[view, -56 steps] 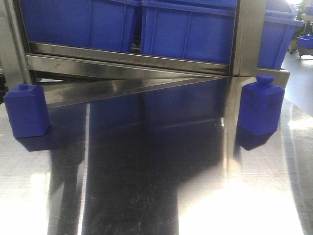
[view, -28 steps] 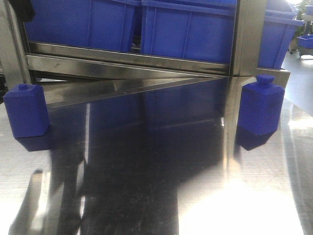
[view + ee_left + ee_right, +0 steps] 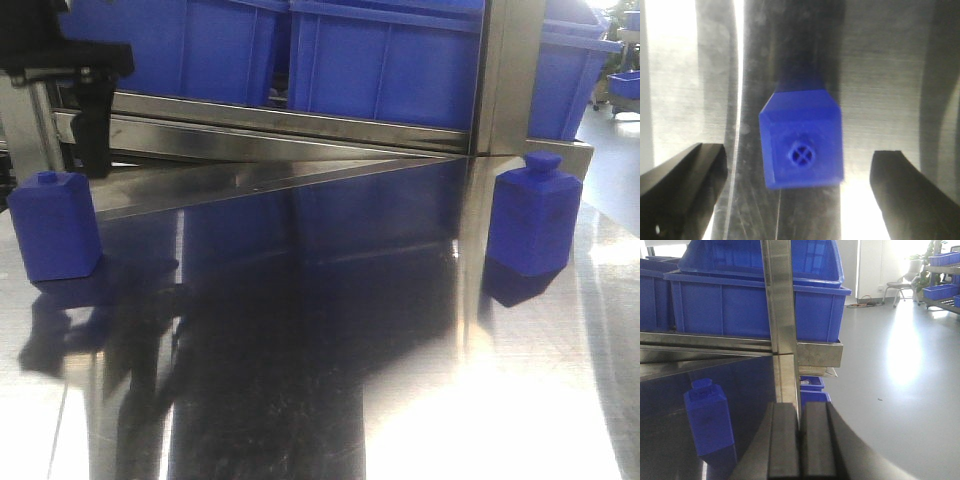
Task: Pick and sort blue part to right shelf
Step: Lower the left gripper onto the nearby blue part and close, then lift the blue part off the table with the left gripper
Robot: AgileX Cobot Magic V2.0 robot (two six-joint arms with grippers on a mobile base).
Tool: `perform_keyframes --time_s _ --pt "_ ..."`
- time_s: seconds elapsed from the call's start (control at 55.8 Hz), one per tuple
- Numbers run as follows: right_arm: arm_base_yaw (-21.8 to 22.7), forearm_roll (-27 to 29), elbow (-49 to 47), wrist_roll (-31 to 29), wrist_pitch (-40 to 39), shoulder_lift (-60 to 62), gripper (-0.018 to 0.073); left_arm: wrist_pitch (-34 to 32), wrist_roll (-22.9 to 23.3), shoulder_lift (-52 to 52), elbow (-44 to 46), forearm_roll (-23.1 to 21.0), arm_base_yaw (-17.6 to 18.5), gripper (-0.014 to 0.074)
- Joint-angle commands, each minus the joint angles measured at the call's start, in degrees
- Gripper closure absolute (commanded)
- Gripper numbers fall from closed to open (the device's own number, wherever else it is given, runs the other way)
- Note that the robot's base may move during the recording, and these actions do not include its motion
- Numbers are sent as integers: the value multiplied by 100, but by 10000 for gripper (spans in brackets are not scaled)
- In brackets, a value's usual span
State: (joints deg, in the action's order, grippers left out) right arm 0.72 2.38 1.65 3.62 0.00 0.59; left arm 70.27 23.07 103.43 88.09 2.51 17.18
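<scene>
No lettering, label, brand, number or sign can be read anywhere; the blue part (image 3: 802,150) bears only a moulded cross on its knob; the blue bins (image 3: 380,60) show plain faces.

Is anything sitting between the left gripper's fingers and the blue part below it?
No. In the left wrist view, only bare tabletop separates the fingers of the left gripper from the blue part.

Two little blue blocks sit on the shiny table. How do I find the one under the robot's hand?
Find the steel shelf of big blue bins, then the shiny table in front. The block you want stands at the left end, under the open black left hand; the other block stands at the right, by the post.
</scene>
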Motion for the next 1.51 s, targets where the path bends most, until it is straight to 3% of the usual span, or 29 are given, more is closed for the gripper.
perform_keyframes --time_s 0.0,0.645,0.842,1.165,1.487 --pt "24 7 -44 -52 -475 94 525 152 71 -95 194 -18 -15 -20" --pt "24 7 -44 -47 -407 94 525 62 71 175 194 178 -15 -12" --pt "24 7 -44 -47 -407 94 525 -71 153 176 194 -19 -15 2" --pt "24 7 -44 -47 -407 94 525 -8 201 458 184 -118 -15 219" --pt "24 7 -44 -47 -407 94 526 280 143 487 429 -54 -15 339"
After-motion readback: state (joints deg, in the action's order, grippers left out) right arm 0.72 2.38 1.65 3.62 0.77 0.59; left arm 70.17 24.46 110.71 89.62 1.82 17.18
